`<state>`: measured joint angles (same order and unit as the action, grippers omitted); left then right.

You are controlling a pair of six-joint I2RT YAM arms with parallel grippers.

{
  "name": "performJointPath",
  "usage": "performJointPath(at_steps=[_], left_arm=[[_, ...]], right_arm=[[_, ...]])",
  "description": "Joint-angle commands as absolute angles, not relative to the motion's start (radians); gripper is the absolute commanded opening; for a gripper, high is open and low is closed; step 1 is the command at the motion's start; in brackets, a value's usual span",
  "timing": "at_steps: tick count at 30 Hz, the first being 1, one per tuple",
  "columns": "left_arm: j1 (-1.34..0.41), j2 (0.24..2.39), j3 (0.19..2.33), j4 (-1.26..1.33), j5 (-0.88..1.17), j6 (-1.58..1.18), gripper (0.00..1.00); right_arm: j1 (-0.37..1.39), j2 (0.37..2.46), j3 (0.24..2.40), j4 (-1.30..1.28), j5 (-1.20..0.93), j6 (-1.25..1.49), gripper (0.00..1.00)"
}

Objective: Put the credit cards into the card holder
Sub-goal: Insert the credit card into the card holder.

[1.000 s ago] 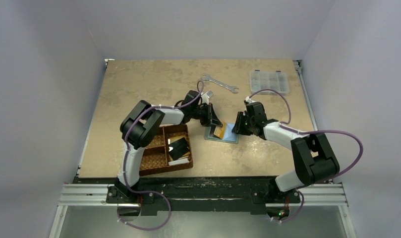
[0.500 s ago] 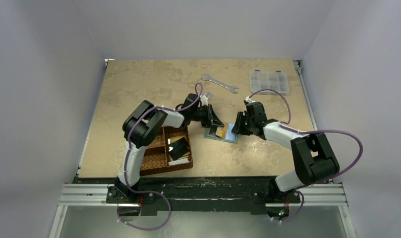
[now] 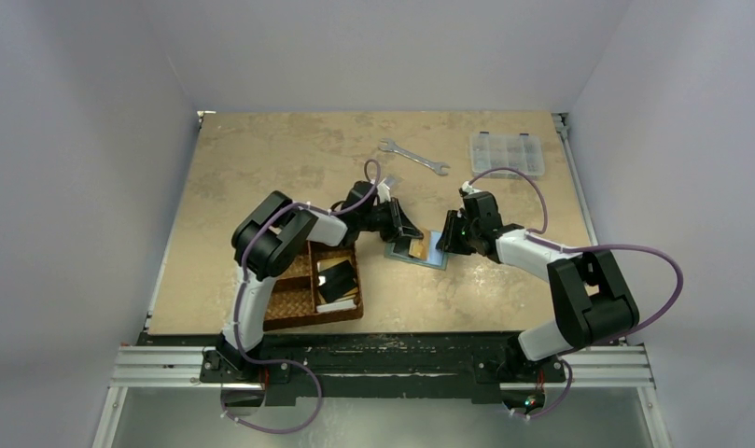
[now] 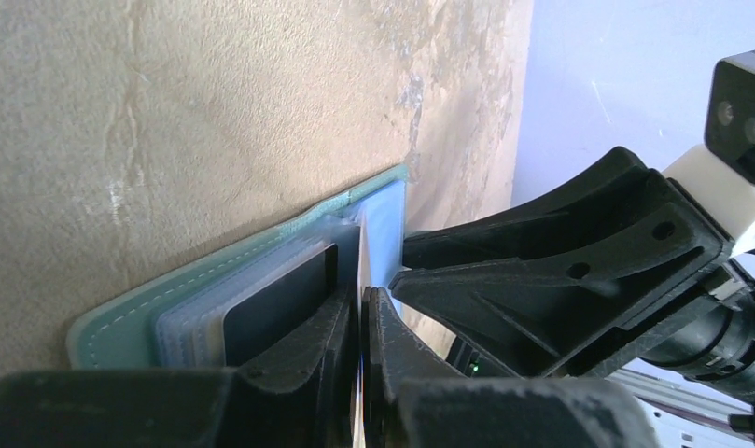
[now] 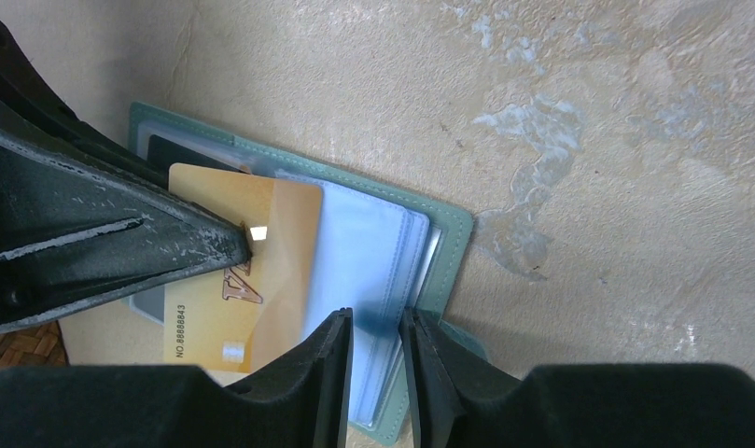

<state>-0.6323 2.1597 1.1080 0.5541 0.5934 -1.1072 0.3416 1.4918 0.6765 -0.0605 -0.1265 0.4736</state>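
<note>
Nearest us, left of the card holder (image 5: pixel 445 245), the basket (image 3: pixel 295 301) holds a black card (image 3: pixel 334 276) and a white card (image 3: pixel 340 301). Left gripper (image 4: pixel 362 306) clamps the orange card (image 5: pixel 261 233) over the holder's pockets; right gripper (image 5: pixel 375 343) pinches a blue pocket. Beyond the holder: wrench (image 3: pixel 412 157), plastic box (image 3: pixel 508 153).

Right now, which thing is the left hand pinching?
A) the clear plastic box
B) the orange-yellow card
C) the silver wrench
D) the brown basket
B: the left hand has its fingers shut tight on the thin edge of the orange-yellow card, and the right wrist view shows that card lying over the open card holder.
</note>
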Motion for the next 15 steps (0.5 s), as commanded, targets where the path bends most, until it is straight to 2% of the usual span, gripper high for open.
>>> performJointPath(at_steps=[1, 7, 11, 15], left_arm=[[-0.674, 2.127, 1.124, 0.473, 0.526, -1.004, 0.15], [-0.701, 2.056, 1.196, 0.222, 0.407, -0.807, 0.35], [-0.71, 2.023, 1.224, 0.125, 0.343, -0.745, 0.58], [-0.719, 1.994, 1.235, 0.059, 0.28, -0.706, 0.68]], right_arm=[[0.356, 1.502, 0.646, -0.111, -0.147, 0.484, 0.35], [0.356, 1.499, 0.643, -0.109, -0.141, 0.494, 0.36], [0.356, 1.502, 0.645, -0.109, -0.144, 0.492, 0.36], [0.355, 1.506, 0.645, -0.107, -0.146, 0.489, 0.36]])
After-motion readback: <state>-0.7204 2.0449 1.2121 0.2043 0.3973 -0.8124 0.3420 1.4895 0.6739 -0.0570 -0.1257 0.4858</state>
